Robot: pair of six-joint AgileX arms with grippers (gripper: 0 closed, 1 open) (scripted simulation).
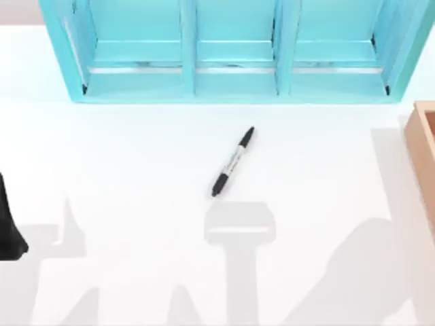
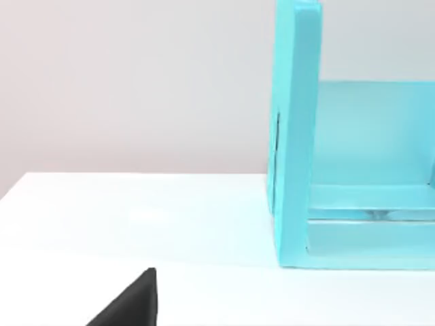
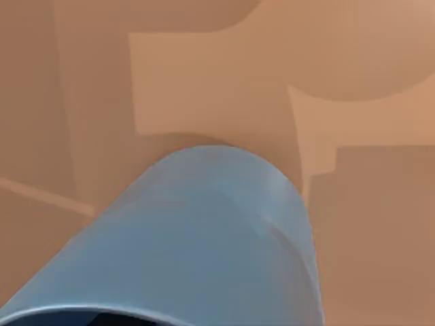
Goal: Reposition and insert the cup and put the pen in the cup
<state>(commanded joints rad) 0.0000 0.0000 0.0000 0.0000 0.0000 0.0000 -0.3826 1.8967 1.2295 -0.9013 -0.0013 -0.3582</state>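
The cup point(image 3: 204, 238) is very close to the right arm's wrist camera. It is blue and round, and it lies tipped over so its closed end points away toward a brown wooden surface point(image 3: 204, 81) behind it. Its open rim is at the near edge of that view. I cannot tell if the right pincer is open or closed, or if it holds the cup. From above, a black bit of the left arm point(image 1: 8, 231) sits at the far left edge of the white table point(image 1: 122, 170). In the left wrist view a dark black corner point(image 2: 132, 305) pokes in low down, and I cannot tell how its pincer stands either. The pen point(image 1: 232, 161) lies flat in the middle of the table, all by itself, with nothing touching it. It lies slanted. One black end points toward the near left, and the other black end points up and to the right, toward the shelf. Its pale middle has small writing on it. A brown box point(image 1: 423, 156) sits at the right edge of the table. Farthest back stands the big turquoise shelf point(image 1: 231, 81), with three open parts side by side.
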